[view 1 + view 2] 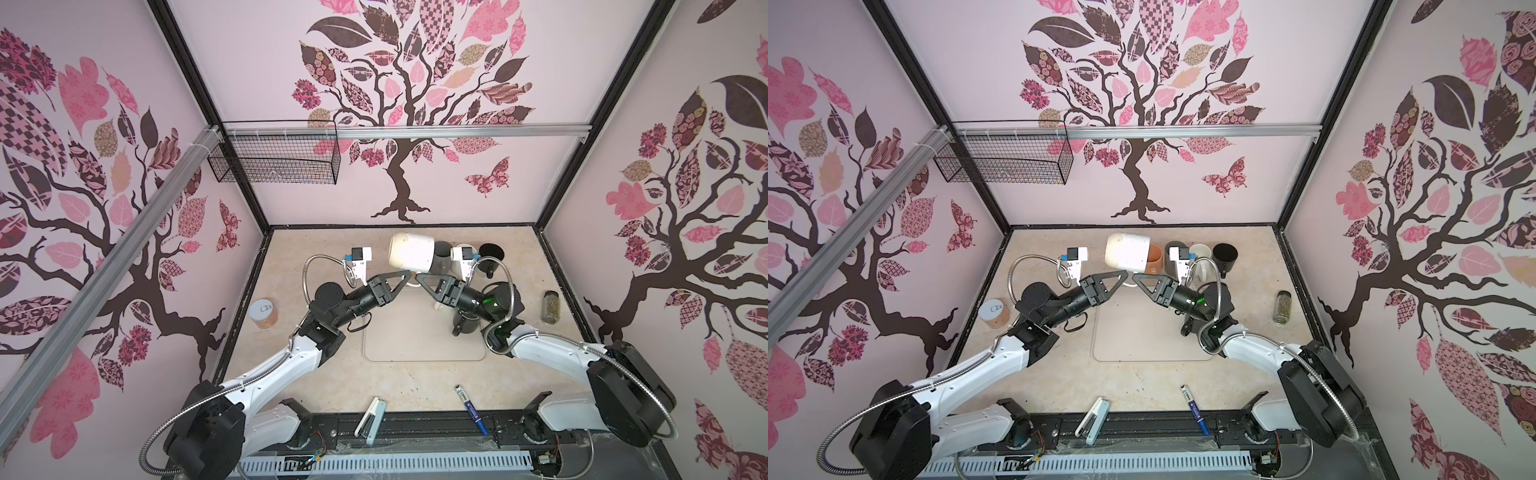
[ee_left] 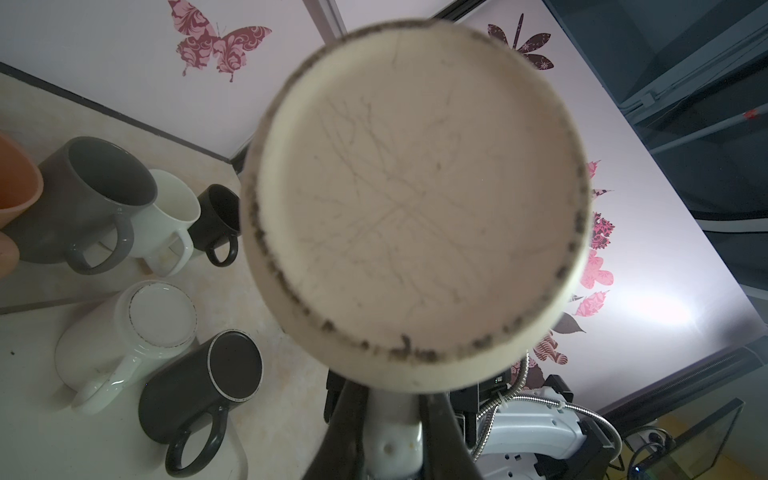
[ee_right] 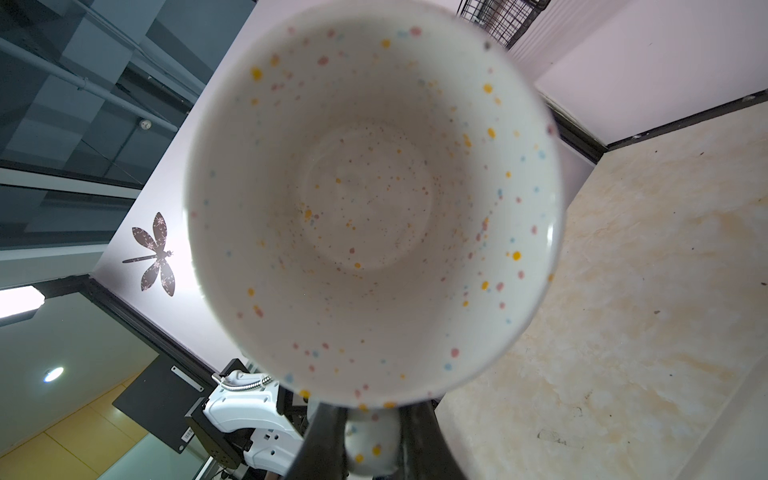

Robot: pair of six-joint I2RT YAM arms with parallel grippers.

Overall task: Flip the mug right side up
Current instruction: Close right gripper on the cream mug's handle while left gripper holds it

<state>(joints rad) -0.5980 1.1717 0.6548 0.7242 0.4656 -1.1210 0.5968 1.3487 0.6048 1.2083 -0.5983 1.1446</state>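
The mug (image 1: pixel 411 251) (image 1: pixel 1127 254) is white with coloured speckles. It hangs on its side above the back of the table, base toward the left. My left gripper (image 1: pixel 409 274) (image 1: pixel 1126 275) and right gripper (image 1: pixel 419 277) (image 1: pixel 1134 277) meet tip to tip just under it. In the left wrist view the mug's scuffed base (image 2: pixel 415 199) fills the frame, and the left gripper (image 2: pixel 392 436) is shut on its handle (image 2: pixel 395 432). The right wrist view looks into the mug's speckled inside (image 3: pixel 374 199); the right gripper (image 3: pixel 372 440) is shut on the same handle (image 3: pixel 372 446).
Upright orange (image 1: pixel 1155 257), grey (image 1: pixel 1173 249), white (image 1: pixel 1202 253) and black (image 1: pixel 1225 253) mugs stand at the back right. Upside-down white (image 2: pixel 137 332) and black (image 2: pixel 199 386) mugs sit nearer. A spice jar (image 1: pixel 551 306), lidded jar (image 1: pixel 264 313), pen (image 1: pixel 471 409) and white stapler-like object (image 1: pixel 370 417) lie around.
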